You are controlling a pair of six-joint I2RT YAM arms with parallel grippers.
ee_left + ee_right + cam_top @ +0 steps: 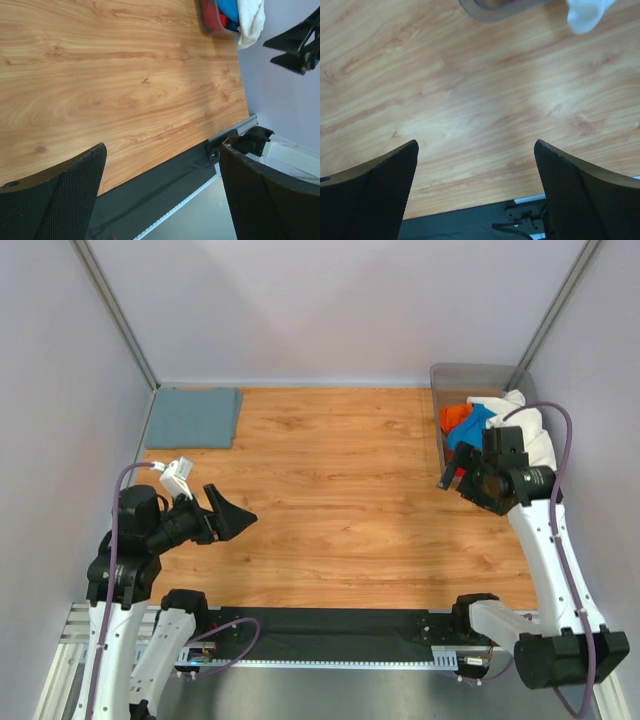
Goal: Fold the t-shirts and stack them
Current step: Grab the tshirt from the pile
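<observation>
Seen from above, the wooden table [340, 500] is bearing a folded grey-blue t-shirt [192, 418] at its far-left corner, while the other t-shirts [475, 426] are lying heaped in the bin [470, 368], far right. Left wrist view: the left gripper [162, 147] is gaping, empty. Right wrist view: the right gripper [476, 145] is gaping likewise above the wood.

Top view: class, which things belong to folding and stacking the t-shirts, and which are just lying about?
Job in hand: grey-blue shirt, folded; cream shirt; blue shirt; orange-red shirt.
Lying about: bin; table.
</observation>
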